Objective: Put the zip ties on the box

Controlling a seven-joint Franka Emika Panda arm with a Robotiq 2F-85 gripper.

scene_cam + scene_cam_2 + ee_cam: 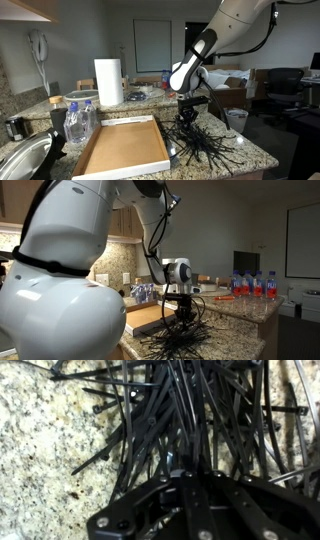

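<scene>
The zip ties (pixel 205 146) lie as a black spiky tangle on the granite counter, just right of the box (pixel 120 152), a wide shallow brown cardboard tray. My gripper (pixel 187 113) is straight above the tangle with its fingers down in it. In the wrist view the fingers (pixel 188 472) are closed together and the zip ties (pixel 170 410) fan out from between the tips. In an exterior view the gripper (pixel 183 311) stands over the tangle (pixel 178 338), with part of the box (pixel 143 316) behind it.
A paper towel roll (pixel 108 82) stands behind the box. Water bottles (pixel 80 122) and a round metal pot lid (pixel 22 160) sit left of the box. More bottles (pixel 250 283) stand on the far counter. The counter edge runs close to the right of the tangle.
</scene>
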